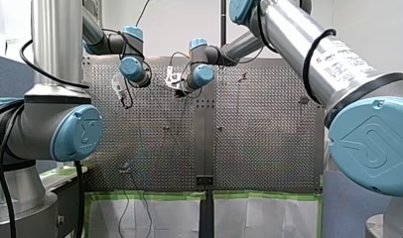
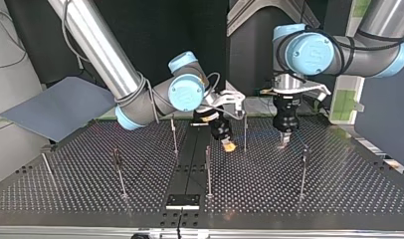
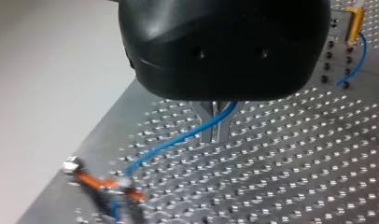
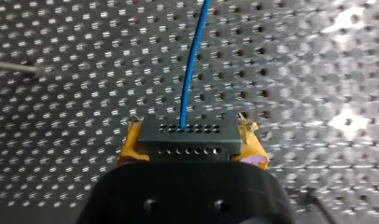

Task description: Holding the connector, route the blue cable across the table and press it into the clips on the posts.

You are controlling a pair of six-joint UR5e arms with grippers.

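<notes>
R gripper point(image 4: 190, 142) was closed down to the width of the black connector point(image 4: 187, 135), yellow pads point(image 4: 126, 148) on both its sides; blue cable point(image 4: 191, 74) left the connector's front face & ran straight ahead of the fingers, over the perforated table point(image 4: 318, 70); a thin post point(image 4: 12, 66) lay ahead & off to one side, well apart from the cable. L gripper point(image 3: 214, 133): metal fingers point(image 3: 205, 114) nearly together, pinching the cable, which passed btwn them & sloped away under the gripper to a blurred orange object point(image 3: 101, 183) near the table edge; cld not tell what that was. From across the table both grippers hung low over the surface, R tilted, L pointing straight down; an upright post point(image 2: 245, 130) stood btwn them, just beside R; cld not tell if L's tips touched the table.
</notes>
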